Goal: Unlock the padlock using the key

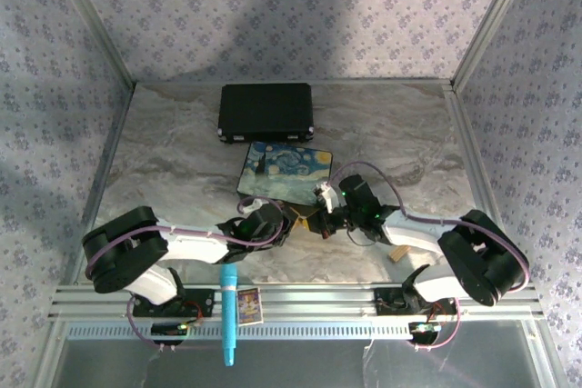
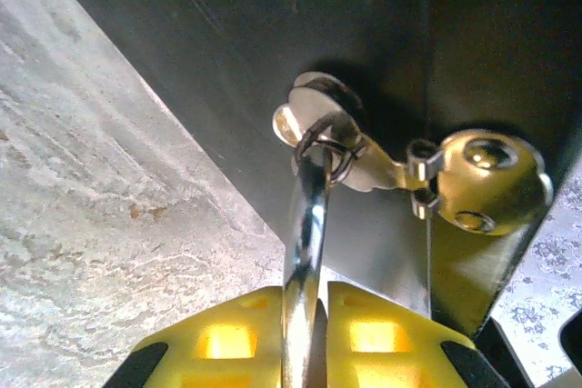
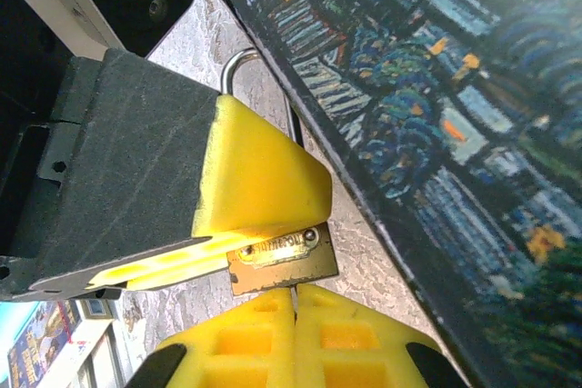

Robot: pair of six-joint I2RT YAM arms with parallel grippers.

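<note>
My two grippers meet over the middle of the table, left gripper (image 1: 294,218) against right gripper (image 1: 330,219). In the right wrist view the brass padlock (image 3: 282,259) is clamped flat between my left gripper's yellow fingers (image 3: 255,170). Its silver shackle (image 3: 238,61) sticks out past them. My right gripper (image 3: 294,295) is shut on the thin silvery key (image 3: 293,293), whose blade meets the padlock's bottom edge. In the left wrist view my left gripper (image 2: 316,297) is shut on a bright silvery metal edge (image 2: 305,224). That edge runs up to a small wire ring (image 2: 323,147).
The painted starry-night box (image 1: 286,170) lies just behind the grippers, close beside the padlock (image 3: 436,97). A black case (image 1: 265,112) stands farther back. A tan wooden block (image 1: 397,253) lies by the right arm. A blue pen-like tool (image 1: 228,315) and a small card (image 1: 248,304) rest on the front rail.
</note>
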